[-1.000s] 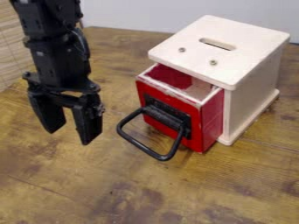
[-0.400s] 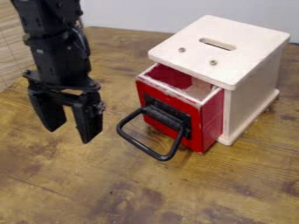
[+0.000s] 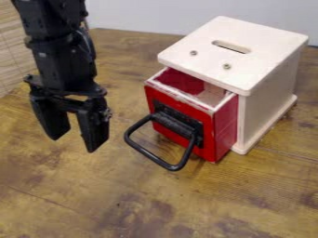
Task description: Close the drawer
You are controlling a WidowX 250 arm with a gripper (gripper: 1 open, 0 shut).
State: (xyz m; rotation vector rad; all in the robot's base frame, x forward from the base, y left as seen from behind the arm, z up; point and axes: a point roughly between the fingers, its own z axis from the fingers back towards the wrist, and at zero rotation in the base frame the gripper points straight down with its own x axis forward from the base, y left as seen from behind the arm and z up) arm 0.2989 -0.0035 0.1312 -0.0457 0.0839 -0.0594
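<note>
The glossy red box-shaped drawer with a white-edged rim (image 3: 224,137) sits partly out of the cream-white wooden cabinet with a slotted top (image 3: 272,85), on the right side of the view. Its interior is visible near the cabinet top, so closure is incomplete. The large black rectangular loop handle (image 3: 156,160) projects from the drawer front toward the lower left, angled down over the brown wood-grain tabletop (image 3: 91,201).

The black robot gripper (image 3: 72,125) is at the left, its two broad fingers apart with nothing between them. It is beside the handle and touches neither handle nor drawer. This placement appears suited to a push from the front; no grasp seems necessary.

Edges: the drawer's front face stands proud of the cabinet, and the loop is the nearest obstruction to the gripper. Bare tabletop separates the two, and more open surface lies in the foreground. The approach should run toward the front face and into the cabinet. Contact on the loop alone could swing it or skew the drawer; an off-centre push could turn the cabinet.
</note>
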